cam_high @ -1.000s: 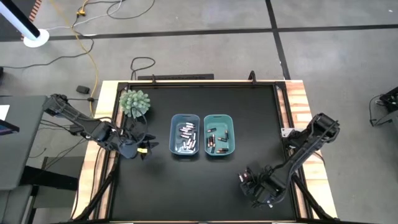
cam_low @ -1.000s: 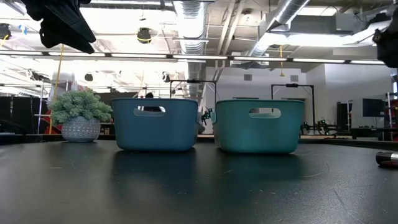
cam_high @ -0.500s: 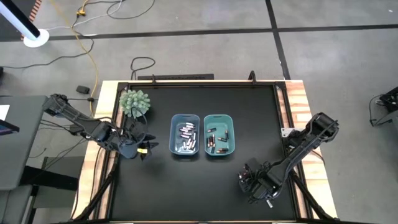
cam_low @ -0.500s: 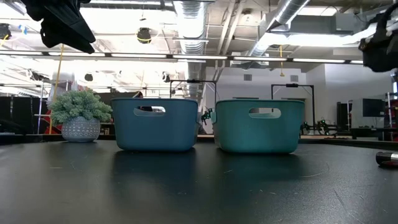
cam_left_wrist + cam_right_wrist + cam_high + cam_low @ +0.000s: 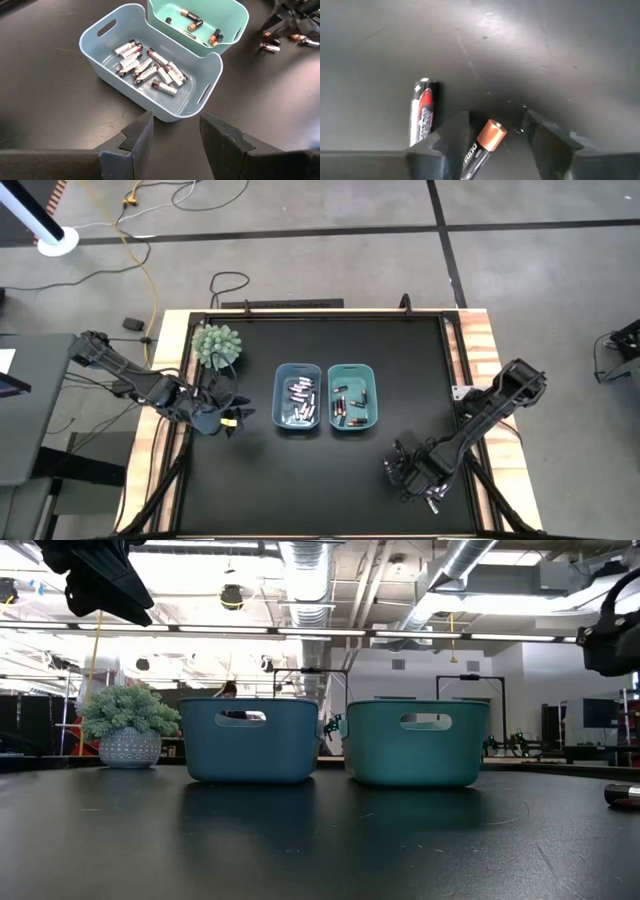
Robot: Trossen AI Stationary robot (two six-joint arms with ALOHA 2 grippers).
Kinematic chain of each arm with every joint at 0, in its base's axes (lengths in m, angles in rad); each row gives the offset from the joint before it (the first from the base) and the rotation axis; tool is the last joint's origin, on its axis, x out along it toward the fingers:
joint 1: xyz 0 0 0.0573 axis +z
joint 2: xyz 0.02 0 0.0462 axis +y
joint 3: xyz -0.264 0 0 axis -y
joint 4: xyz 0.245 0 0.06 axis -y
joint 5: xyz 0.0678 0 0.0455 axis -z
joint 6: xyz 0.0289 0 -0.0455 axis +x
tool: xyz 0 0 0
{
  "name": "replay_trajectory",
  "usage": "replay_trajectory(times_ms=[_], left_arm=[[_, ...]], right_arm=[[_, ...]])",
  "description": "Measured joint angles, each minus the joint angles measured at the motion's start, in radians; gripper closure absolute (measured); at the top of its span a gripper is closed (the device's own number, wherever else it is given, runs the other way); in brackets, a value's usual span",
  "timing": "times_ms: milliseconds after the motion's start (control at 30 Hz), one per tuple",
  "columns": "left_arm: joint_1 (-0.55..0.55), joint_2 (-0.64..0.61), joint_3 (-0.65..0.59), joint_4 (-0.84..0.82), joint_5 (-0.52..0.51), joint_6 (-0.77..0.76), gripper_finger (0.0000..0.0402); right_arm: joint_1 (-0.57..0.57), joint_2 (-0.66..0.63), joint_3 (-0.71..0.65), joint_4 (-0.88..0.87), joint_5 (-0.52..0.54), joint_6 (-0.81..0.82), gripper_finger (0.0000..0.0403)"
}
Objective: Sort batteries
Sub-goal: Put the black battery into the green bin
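The right gripper [image 5: 492, 142] hangs low over the near right part of the table [image 5: 300, 470], its fingers spread apart with a copper-ended battery [image 5: 481, 145] lying on the black surface directly between them and nothing yet held. That battery's long axis runs slantwise across the gap, its copper end pointing away from the wrist, so the fingers would probably close on its sides only if the wrist turns a little or drops straight down. A second battery [image 5: 423, 112], silvery with a red label, lies just beside it, outside one finger and roughly parallel to that finger. The right arm is far nearer these loose batteries than the left. The left gripper [image 5: 172, 135] waits, fingers open and empty, at the left side of the table near the potted plant [image 5: 217, 345], looking toward the blue bin [image 5: 102, 60] of silvery batteries and the teal bin [image 5: 240, 15] of dark copper-ended ones. Compared with a second ago, the right gripper has shifted slightly over the table and sits lower in the low view, while the left arm has not moved.
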Motion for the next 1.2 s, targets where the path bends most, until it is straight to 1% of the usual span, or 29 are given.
replay_trajectory(times_ms=[67, 167, 333, 467, 667, 967, 1100, 1200], left_arm=[[0.000, 0.000, 0.000, 0.000, 0.000, -0.001, 0.0244], [0.000, 0.000, 0.000, 0.000, 0.000, 0.000, 0.0244], [0.000, 0.000, 0.000, 0.000, 0.000, -0.001, 0.0244], [0.000, 0.000, 0.000, -0.001, 0.000, 0.000, 0.0244], [0.000, 0.000, 0.000, -0.002, 0.000, 0.015, 0.0244], [0.000, -0.003, 0.000, -0.009, -0.001, 0.027, 0.0244], [0.000, -0.003, 0.000, -0.008, 0.000, 0.031, 0.0244], [0.000, -0.003, 0.000, -0.008, 0.000, 0.031, 0.0244]], right_arm=[[-0.001, 0.000, -0.001, -0.004, -0.031, 0.045, 0.0207], [0.009, 0.000, -0.002, -0.001, -0.046, 0.116, 0.0242], [0.021, 0.001, -0.003, 0.020, -0.073, 0.214, 0.0278], [0.024, 0.000, 0.006, 0.034, -0.097, 0.230, 0.0284], [0.022, 0.003, 0.028, -0.007, -0.108, 0.229, 0.0289], [0.015, 0.003, 0.040, -0.048, -0.121, 0.211, 0.0336], [0.005, -0.007, 0.040, -0.060, -0.119, 0.191, 0.0344], [-0.006, -0.033, 0.037, -0.102, -0.125, 0.190, 0.0345]])
